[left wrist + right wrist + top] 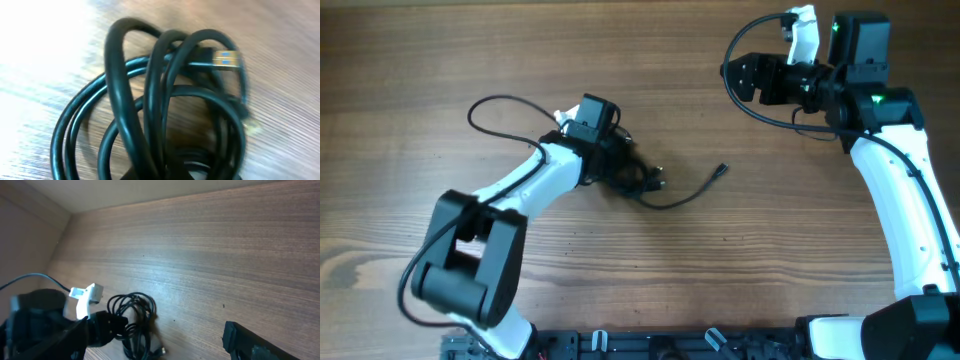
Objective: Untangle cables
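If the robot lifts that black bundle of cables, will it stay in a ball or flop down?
Probably flop. The cables are thin and bend into loose loops, so they look soft, not stiff. One end already trails free across the table and would likely dangle. The crossed loops may hold the middle together.

Left gripper point(620, 172) clamped; right gripper point(745, 76) agape

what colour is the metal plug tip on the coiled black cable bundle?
Gold, with blue inside: metal plug tip on the coiled black cable bundle, clearest in the left wrist view.
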Robot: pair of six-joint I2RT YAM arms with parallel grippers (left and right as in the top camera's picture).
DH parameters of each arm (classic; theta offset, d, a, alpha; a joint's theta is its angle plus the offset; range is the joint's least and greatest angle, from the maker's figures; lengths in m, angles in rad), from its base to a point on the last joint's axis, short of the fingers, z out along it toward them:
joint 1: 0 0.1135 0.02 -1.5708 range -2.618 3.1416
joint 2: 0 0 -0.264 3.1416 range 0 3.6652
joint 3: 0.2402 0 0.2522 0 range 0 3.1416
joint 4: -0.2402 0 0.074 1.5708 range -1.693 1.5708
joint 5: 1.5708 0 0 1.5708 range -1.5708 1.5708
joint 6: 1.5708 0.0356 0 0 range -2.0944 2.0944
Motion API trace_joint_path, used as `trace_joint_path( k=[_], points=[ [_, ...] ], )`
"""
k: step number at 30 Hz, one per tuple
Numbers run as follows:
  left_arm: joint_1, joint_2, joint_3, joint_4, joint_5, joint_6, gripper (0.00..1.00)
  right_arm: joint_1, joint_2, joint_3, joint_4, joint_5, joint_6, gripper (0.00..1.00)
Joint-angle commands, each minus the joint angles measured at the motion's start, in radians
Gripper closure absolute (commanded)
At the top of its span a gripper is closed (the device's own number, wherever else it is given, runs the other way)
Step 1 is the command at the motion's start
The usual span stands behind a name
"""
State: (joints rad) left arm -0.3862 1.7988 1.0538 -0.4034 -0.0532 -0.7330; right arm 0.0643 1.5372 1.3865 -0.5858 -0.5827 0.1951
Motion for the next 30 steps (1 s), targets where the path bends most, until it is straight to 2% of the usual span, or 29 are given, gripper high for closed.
trace_joint_path(
  k=[1,7,14,19,24,30],
  points=[
    [0.007,-0.168,0.07,0.025,0.143,0.198,0.96,0.029,0.015,0.026,0.021,-0.003,0.021,0.13],
    [0.012,-0.338,0.07,0.103,0.195,0.232,0.96,0.096,0.015,0.025,0.05,-0.021,0.034,0.21],
    [0.036,-0.37,0.07,0.089,0.218,0.224,0.96,0.194,0.017,0.025,0.108,-0.022,0.071,0.47],
    [0.039,-0.37,0.07,0.078,0.215,0.142,0.96,0.255,0.018,0.025,0.109,0.052,0.129,0.53],
    [0.052,-0.37,0.07,0.059,0.214,0.061,0.96,0.296,0.028,0.025,0.115,0.052,0.124,0.58],
    [0.053,-0.37,0.07,0.048,0.23,0.043,0.96,0.337,0.092,0.025,0.127,0.066,0.12,0.62]
  ],
)
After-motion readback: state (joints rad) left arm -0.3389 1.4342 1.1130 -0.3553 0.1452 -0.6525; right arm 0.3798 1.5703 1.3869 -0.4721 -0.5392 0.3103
